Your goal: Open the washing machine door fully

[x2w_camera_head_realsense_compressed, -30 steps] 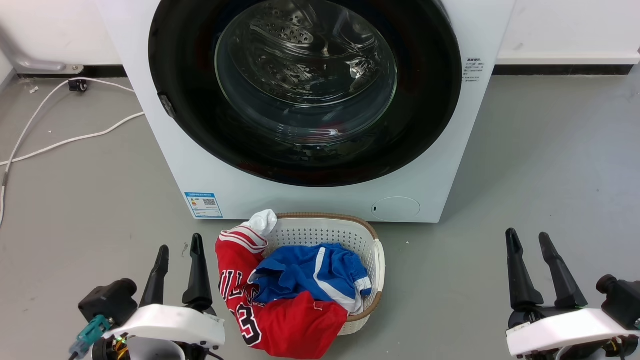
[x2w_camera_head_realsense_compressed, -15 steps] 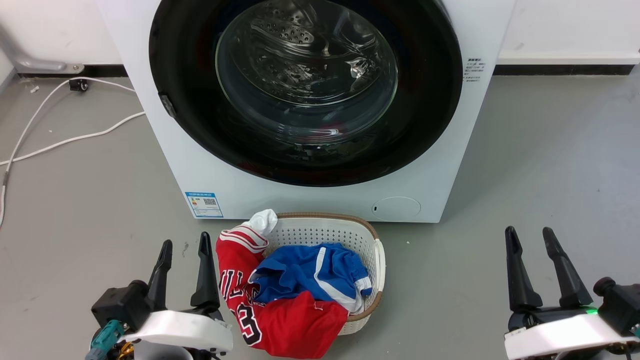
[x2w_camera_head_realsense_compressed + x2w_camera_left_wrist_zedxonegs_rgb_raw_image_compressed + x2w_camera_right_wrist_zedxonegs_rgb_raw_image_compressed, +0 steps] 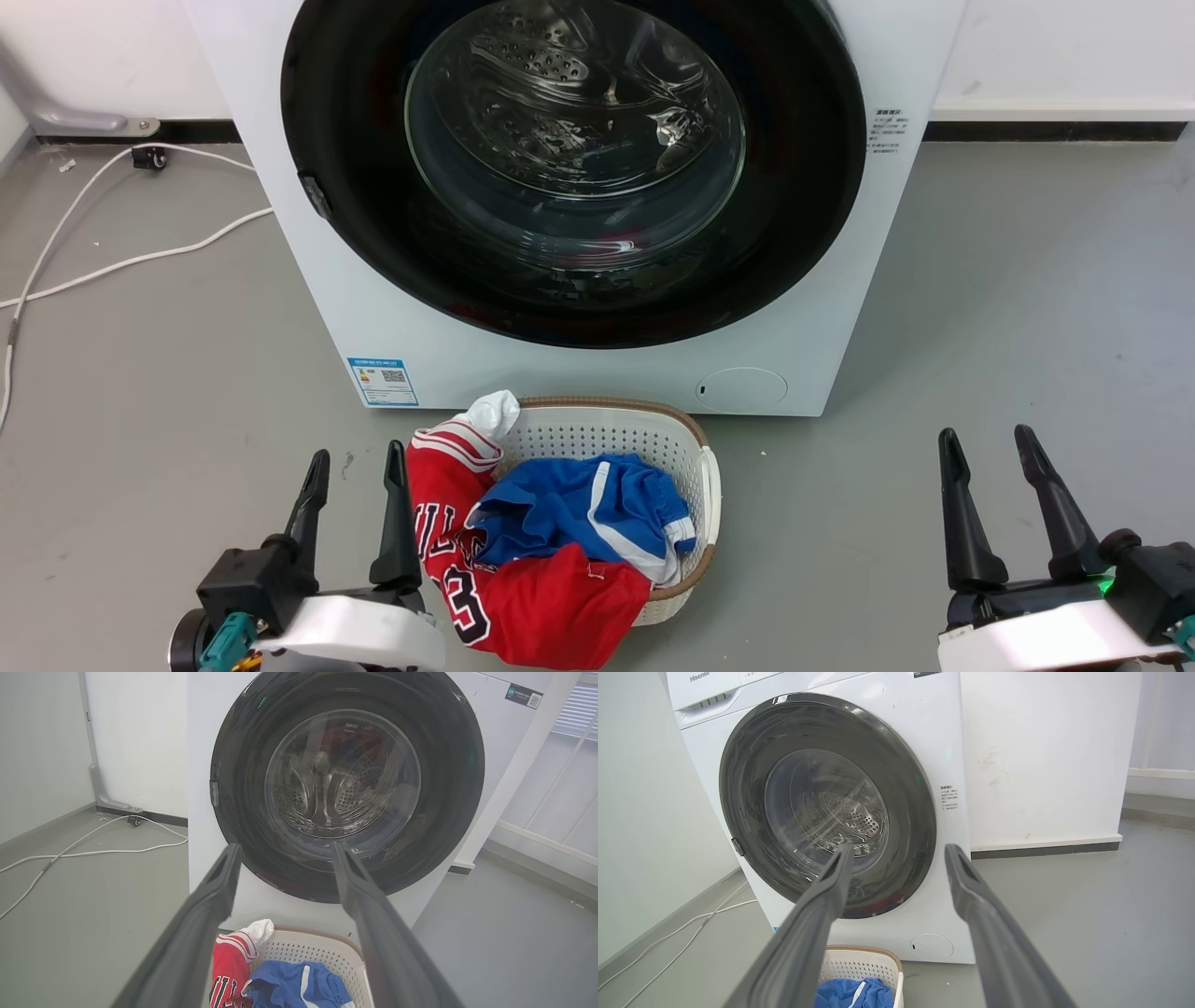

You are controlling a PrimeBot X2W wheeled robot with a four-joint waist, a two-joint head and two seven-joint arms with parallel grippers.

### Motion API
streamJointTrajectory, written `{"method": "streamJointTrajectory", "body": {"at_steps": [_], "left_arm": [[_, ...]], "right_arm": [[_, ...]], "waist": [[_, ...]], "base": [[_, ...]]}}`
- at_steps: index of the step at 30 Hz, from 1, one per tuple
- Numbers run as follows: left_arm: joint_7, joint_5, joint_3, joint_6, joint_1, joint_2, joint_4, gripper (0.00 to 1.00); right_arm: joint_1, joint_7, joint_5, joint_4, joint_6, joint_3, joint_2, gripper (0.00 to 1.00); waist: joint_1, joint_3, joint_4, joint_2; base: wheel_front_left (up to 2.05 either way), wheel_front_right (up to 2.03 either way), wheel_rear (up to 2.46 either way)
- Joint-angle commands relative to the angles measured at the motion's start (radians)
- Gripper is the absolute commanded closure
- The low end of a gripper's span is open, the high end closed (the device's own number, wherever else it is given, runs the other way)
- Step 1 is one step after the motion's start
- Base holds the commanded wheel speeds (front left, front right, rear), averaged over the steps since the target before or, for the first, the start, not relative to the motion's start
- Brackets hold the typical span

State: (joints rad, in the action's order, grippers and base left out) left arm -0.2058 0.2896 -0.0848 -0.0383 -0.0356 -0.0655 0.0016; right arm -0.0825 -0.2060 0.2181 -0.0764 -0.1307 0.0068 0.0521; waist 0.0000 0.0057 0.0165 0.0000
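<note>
- Left end effector (image 3: 358,452), head view: fingers apart, nothing held, low at the near left, just beside the red jersey (image 3: 523,607) draped over the laundry basket (image 3: 695,439). Right end effector (image 3: 986,432): fingers apart, empty, at the near right, well apart from the basket.
- Same view: the washing machine door (image 3: 574,159) lies closed, flush on the front of the washing machine (image 3: 523,364), beyond the basket. Both end effectors are well short of it.
- Left wrist view: spread fingers aim at the door's lower rim. A small grey fitting (image 3: 214,793) sits on the door's left edge; catch or hinge cannot be told.
- Right wrist view: spread fingers, with the door up and to their left.
- Assessment: approach stage, opening not begun. Recommended:
  - Confirm which edge is free.
  - Lift one arm over the basket and hook a finger behind that rim.
  - Draw the door along the hinge arc, not straight out.
  - Expect the glossy rim to slip.
  - Hold the idle arm clear of the swing.
</note>
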Motion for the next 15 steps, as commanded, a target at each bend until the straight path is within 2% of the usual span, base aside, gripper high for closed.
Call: {"method": "streamJointTrajectory", "body": {"at_steps": [1, 15], "left_arm": [[-0.011, -0.027, 0.003, 0.005, -0.005, 0.0, -0.007, 0.0], [-0.037, -0.124, 0.014, 0.017, -0.019, 0.012, 0.006, 0.0]], "right_arm": [[-0.002, -0.011, -0.019, -0.015, 0.0, 0.0, -0.002, 0.0], [-0.025, -0.037, -0.082, -0.02, 0.0, -0.013, -0.003, 0.0]], "waist": [[0.0, 0.0, 0.0, 0.0], [0.0, 0.0, 0.0, 0.0]], "base": [[0.0, 0.0, 0.0], [0.0, 0.0, 0.0]]}}
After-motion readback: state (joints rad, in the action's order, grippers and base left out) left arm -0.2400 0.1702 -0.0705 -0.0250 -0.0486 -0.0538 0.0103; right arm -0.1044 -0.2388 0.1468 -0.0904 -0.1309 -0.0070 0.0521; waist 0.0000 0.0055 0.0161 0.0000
